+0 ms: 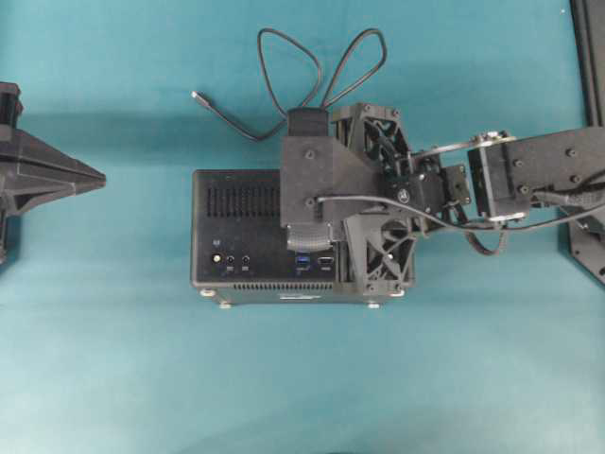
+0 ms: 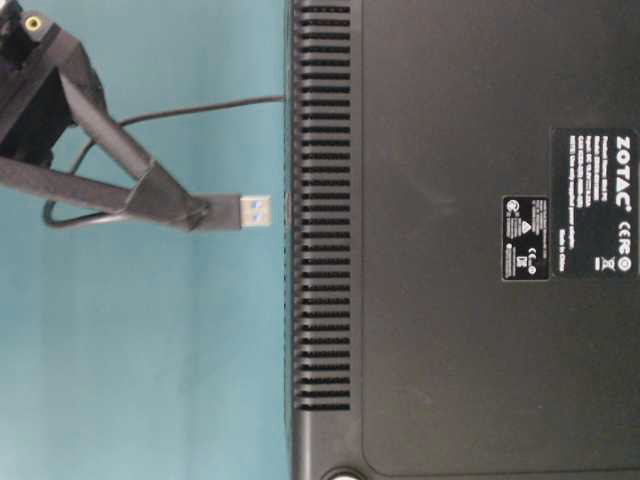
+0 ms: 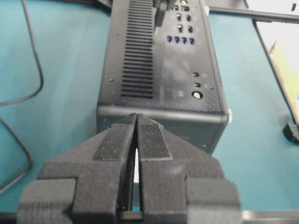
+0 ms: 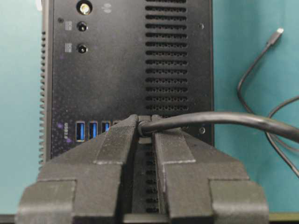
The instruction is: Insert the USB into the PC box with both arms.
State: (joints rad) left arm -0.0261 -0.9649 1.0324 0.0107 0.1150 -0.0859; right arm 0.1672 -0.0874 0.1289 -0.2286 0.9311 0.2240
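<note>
**Black plug pinched above the black box**

Teal cloth covers the table [image 1: 113, 378], and on it I count one PC box [image 1: 236, 203], one cable [image 1: 274, 85] and one USB [image 2: 240, 211], with my two sets of fingers working around them.

My right fingers [image 4: 144, 128] are pinching the USB, pressed against it from both sides where the cable leaves its back. In the right wrist view the plug itself is mostly hidden between them; only the thick grey cable shows, bending away to the right. In the table-level view the plug sticks out past my right fingertips with its silvery metal shell and blue tongue leading. Its long axis runs straight toward the box's slotted edge, tip close to the box but apart from it.

From overhead, my right arm reaches across the box from the right and hangs over the ported face, just above the blue ports [image 1: 302, 261]. In the right wrist view three blue ports show in a row just left of my fingertips; the left wrist view shows four in that row.

My left fingers [image 3: 137, 122] are pressed together with nothing between them, and they sit off the left end of the box, pointing at it without touching.

Beyond the box the cable lies in two loops, and its thin silvery-tipped end [image 1: 196, 96] rests on the table up and to the left.
</note>
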